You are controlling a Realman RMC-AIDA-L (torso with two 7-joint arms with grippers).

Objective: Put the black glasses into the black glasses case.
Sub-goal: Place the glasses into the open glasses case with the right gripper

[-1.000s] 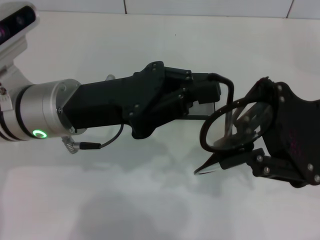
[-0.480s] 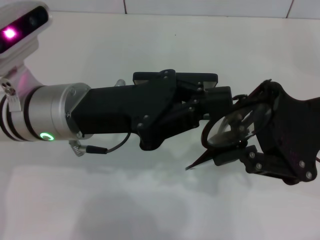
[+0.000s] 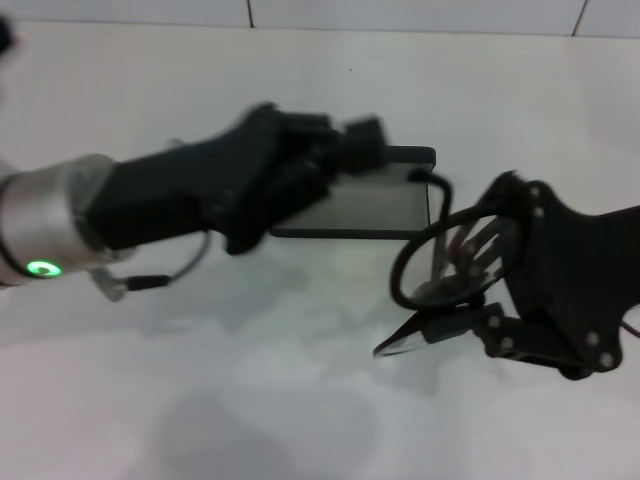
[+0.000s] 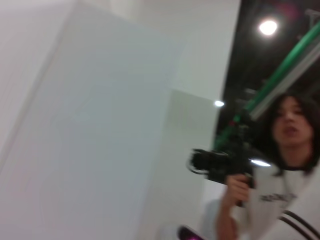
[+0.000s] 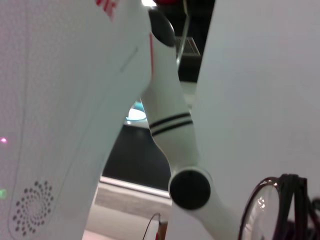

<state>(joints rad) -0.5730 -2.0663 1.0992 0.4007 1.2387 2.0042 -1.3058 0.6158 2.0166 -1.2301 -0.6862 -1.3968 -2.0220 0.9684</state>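
Nearest, the right end effector (image 3: pixel 470 285) is clamped on the black glasses (image 3: pixel 445 262), holding them above the white surface (image 3: pixel 300 400). Beyond, the left end effector (image 3: pixel 375 150) reaches over the open black glasses case (image 3: pixel 370 205); its fingers are nearly shut.

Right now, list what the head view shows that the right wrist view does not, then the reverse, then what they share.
Only the head view shows the black glasses case, open with its grey lining up, the left gripper at its lid edge, the right gripper shut on the black glasses, and the white table.

Only the right wrist view shows a white robot arm link with black stripes and a dark background behind it.

Both show the glasses: in the wrist view, one lens rim at the picture's edge.
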